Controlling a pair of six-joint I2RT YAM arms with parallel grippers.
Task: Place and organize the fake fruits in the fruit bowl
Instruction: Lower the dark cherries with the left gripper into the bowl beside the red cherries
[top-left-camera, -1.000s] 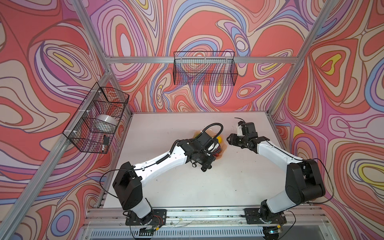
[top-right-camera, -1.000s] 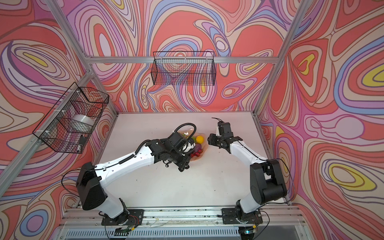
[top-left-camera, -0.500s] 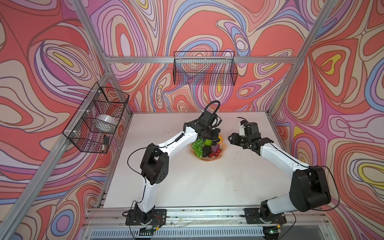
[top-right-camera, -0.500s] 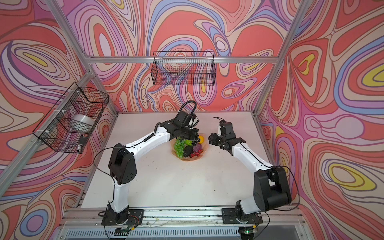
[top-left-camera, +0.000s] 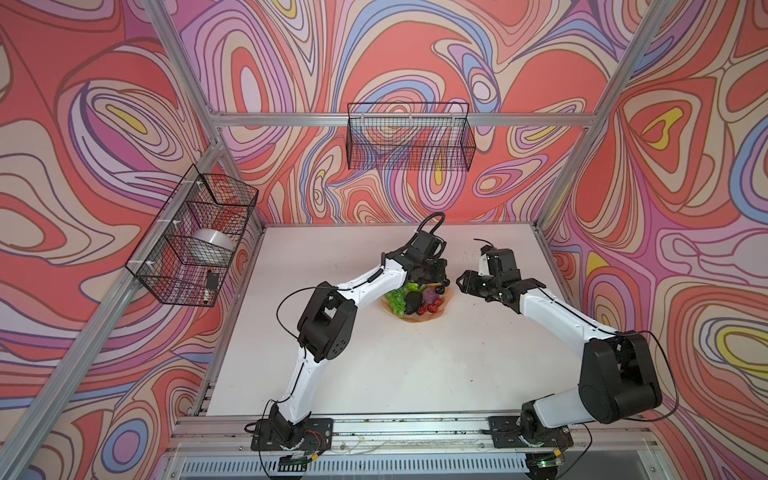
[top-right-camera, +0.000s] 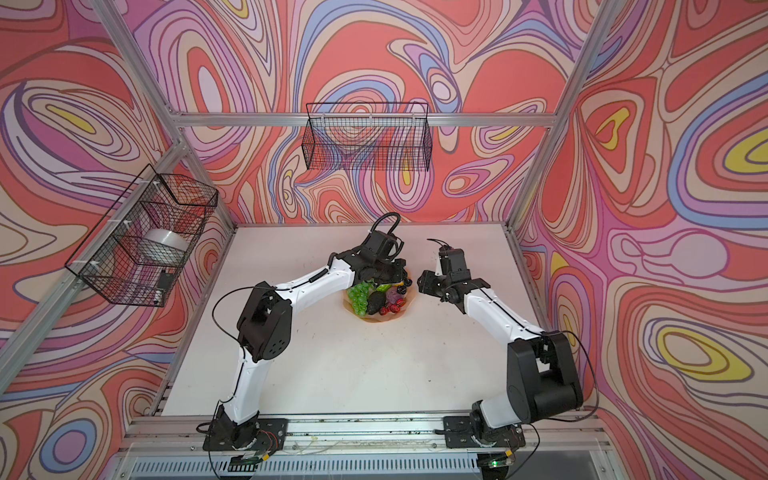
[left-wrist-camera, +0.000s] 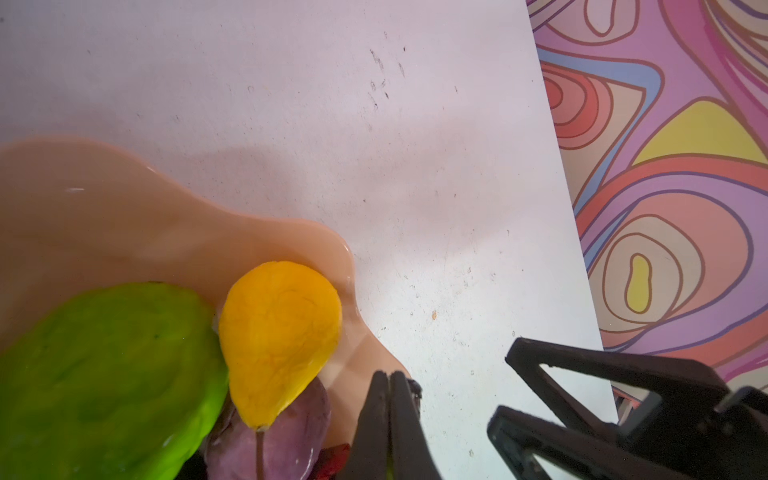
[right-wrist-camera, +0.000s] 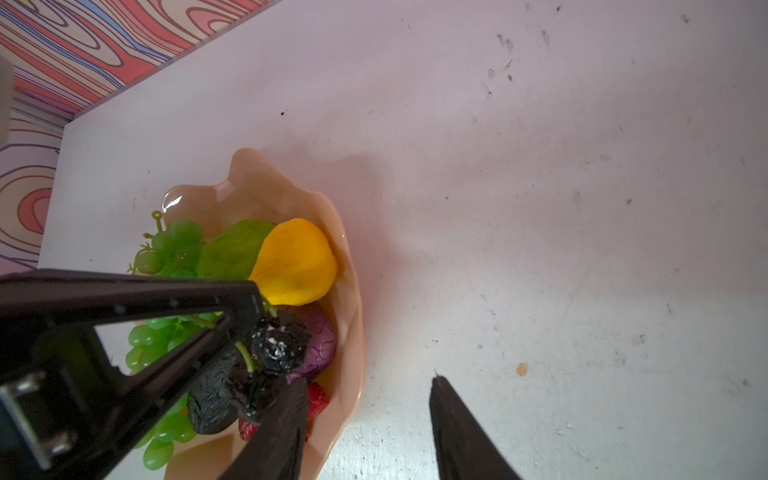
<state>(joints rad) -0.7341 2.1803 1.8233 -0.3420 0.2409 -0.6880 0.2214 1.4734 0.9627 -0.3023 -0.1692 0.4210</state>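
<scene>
**Top views.** The wide peach-pink scalloped fruit bowl (top-left-camera: 415, 318) stands past mid-table on the white tabletop (top-left-camera: 386, 374). The left gripper (top-left-camera: 442, 277) covers the bowl's far rim. The right gripper (top-left-camera: 463, 283) sits just beside the right rim, apart from it. Legible inside are a green plastic grape bunch (top-right-camera: 359, 297), a dark wrinkled avocado (top-right-camera: 376, 302) and red cherry pairs (top-right-camera: 392, 308). The other fruits are too small to separate.

**Left wrist view.** The left fingers (left-wrist-camera: 376, 415) are pressed together, and whatever they hold is hidden behind them. The bumpy lime-green ball (left-wrist-camera: 104, 374) and the purple ball (left-wrist-camera: 286, 436) are cropped by the frame. The yellow pear-shaped fruit (left-wrist-camera: 278, 328) leans on the bowl wall.

**Right wrist view.** The left gripper pinches the green stem of the glossy black berry pair (right-wrist-camera: 282, 343), which hangs over the bowl's contents. Contact with the avocado below cannot be judged. The right fingers (right-wrist-camera: 457, 436) stand apart with nothing between them, and one partly masks the cherries.
</scene>
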